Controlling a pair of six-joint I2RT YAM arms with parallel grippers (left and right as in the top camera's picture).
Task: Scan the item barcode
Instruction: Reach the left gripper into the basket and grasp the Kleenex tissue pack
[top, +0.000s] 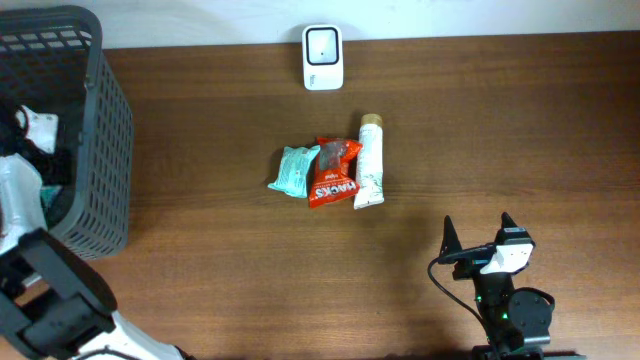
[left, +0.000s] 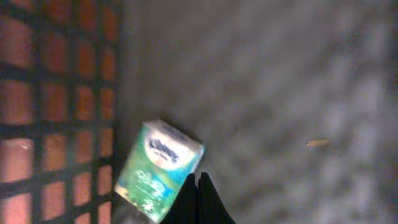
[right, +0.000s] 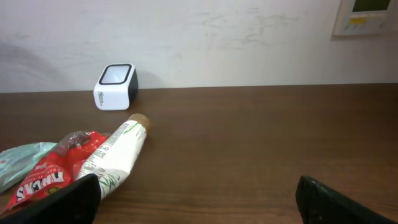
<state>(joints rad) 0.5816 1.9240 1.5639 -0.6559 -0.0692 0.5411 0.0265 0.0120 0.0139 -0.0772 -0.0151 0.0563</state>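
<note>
Left gripper (left: 199, 190) is sitting shut inside the basket (top: 105, 150), tips at a Kleenex pack (left: 160, 169).
The pack is lying slantwise up-left of the tips in the wrist view; a pinch is not discernible. The scanner (top: 322, 57) is standing mid-table at the far edge of the wood table (top: 200, 250). The right gripper (top: 477, 226) is gaping, empty.

- Worktop (top: 200, 250): dark wood grain, smooth, faint sheen.
- Basket (top: 105, 130): grey plastic mesh, matt.
- Scanner (top: 322, 57): white plastic, glossy.
- Bag (top: 333, 172): red film, shiny, crinkled.
- Tube (top: 370, 165): white plastic, smooth.
- Tissue pack (top: 295, 170): teal soft film wrap.
</note>
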